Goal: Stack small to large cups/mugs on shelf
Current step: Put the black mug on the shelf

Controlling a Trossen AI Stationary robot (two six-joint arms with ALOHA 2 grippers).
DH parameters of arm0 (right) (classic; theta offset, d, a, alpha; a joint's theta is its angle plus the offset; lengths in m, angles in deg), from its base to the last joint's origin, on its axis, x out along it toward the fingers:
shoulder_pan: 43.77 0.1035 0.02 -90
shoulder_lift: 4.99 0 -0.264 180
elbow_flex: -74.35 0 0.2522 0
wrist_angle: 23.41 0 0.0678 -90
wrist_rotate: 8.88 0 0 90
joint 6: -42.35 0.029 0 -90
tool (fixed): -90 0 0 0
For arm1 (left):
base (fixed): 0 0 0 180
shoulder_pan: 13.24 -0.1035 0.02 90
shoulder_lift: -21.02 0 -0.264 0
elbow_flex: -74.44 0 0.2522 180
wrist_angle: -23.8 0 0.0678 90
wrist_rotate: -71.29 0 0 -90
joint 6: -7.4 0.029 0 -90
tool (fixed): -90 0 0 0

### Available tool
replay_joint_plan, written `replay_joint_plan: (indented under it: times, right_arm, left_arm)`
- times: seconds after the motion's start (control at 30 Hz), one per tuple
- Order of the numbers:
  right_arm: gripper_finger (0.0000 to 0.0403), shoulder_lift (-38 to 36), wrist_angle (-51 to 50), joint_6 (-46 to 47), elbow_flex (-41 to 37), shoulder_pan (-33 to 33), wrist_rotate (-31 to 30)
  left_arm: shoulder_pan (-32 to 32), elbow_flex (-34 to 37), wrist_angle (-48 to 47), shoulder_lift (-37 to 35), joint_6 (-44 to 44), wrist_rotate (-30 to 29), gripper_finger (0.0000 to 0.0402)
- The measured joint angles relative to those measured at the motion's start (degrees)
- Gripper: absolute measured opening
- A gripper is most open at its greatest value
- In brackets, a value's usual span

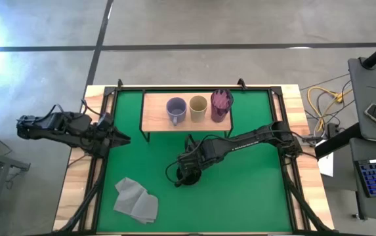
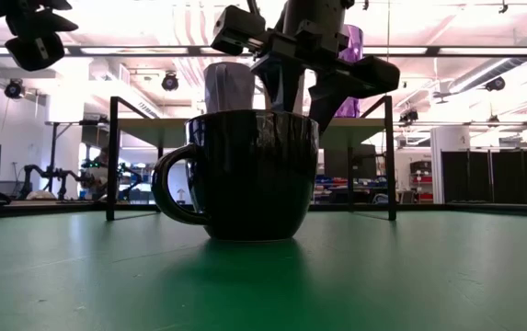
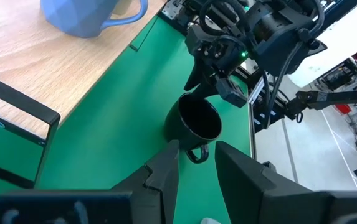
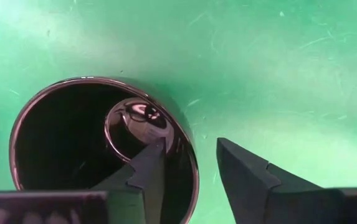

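Glossy glazed mug on a matt green mat

The round black handled mug [image 4: 97, 140] looks glazed, its inside mirror-shiny; the flat green mat [image 4: 278, 68] is matt and finely scuffed; the low rectangular light-wood shelf [image 1: 156, 118] shows smooth grain; the tall translucent purple tumbler [image 1: 221, 105] resembles plastic; the crumpled grey folded cloth [image 1: 136, 200] is soft fabric.

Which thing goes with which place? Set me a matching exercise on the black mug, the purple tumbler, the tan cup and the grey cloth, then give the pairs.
Things:
1. black mug
2. purple tumbler
3. tan cup
4. grey cloth

Places:
A. middle of the row on the shelf
B. on the green mat, rim between the right gripper fingers
C. end of the shelf row on the right arm's side
D. flat on the mat, on the left arm's side

Pairs: 1-B, 2-C, 3-A, 4-D
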Motion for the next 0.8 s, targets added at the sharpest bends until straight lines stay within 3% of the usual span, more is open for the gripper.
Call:
replay_joint_plan:
  times: [0.3, 0.8]
  right_arm:
    - [0.0180, -0.1, -0.3, -2.1, 2.3, 0.0, -1.6]
    - [0.0183, -0.1, -3.3, -3.5, 8.1, 0.4, -0.1]
  left_arm:
    - [0.0, 0.0, 0.0, 1.7, 0.0, 0.0, 0.0089]
    - [0.0, 0.0, 0.0, 2.2, -0.1, 0.0, 0.0089]
